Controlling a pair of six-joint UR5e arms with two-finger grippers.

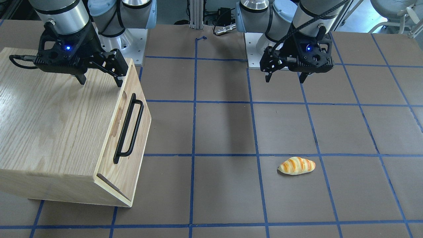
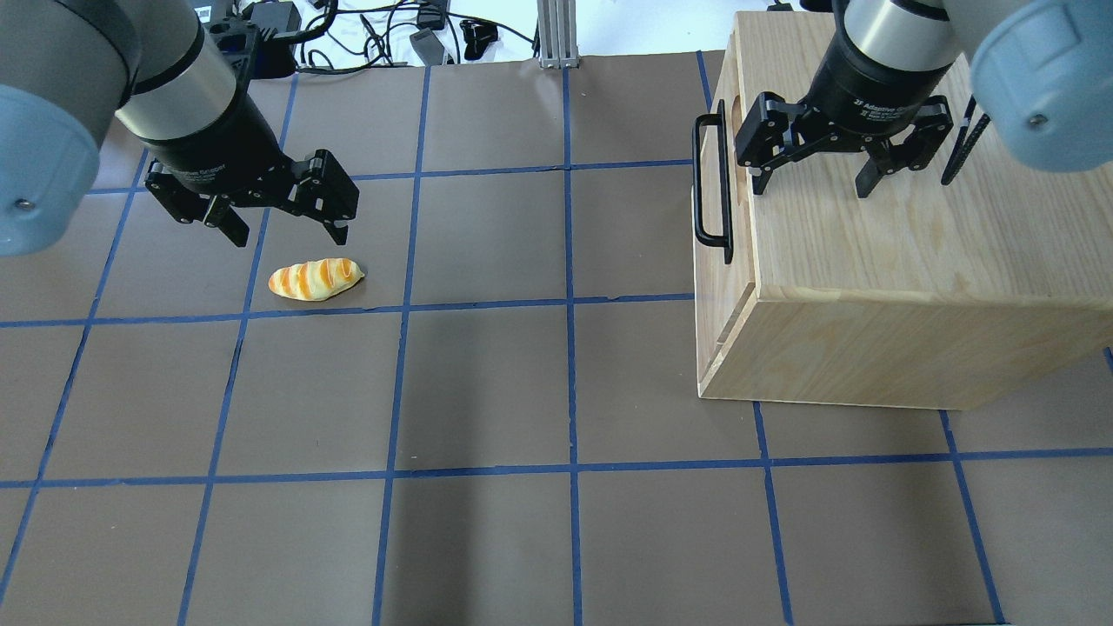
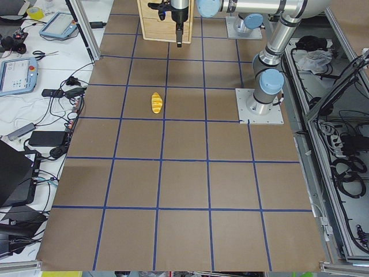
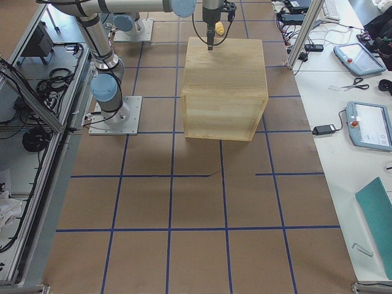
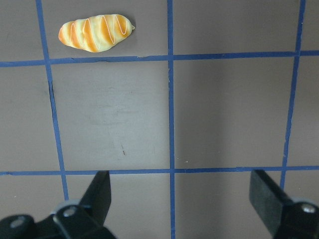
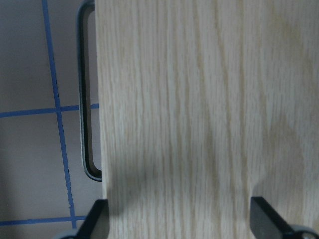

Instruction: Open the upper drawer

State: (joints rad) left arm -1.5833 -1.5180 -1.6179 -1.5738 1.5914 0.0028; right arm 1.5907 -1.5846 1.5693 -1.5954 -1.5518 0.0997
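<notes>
Spanning the pale upper drawer [image 1: 142, 132] runs a black handle [image 1: 123, 132].

The brown table [image 3: 184, 184], gridded with blue tape, runs away toward a pale wooden cabinet [image 3: 154, 27] at its far end. A striped bread roll [image 3: 156, 103] lies in one square, well apart from the cabinet. The left arm's base [image 3: 259, 108] stands in the same row of squares, and the left gripper [image 3: 179, 39] hangs well out from the cabinet's face (edge-on, so its jaws can't be read). A teach pendant [image 3: 16, 75] and loose cables lie on the white bench beside the table.
</notes>
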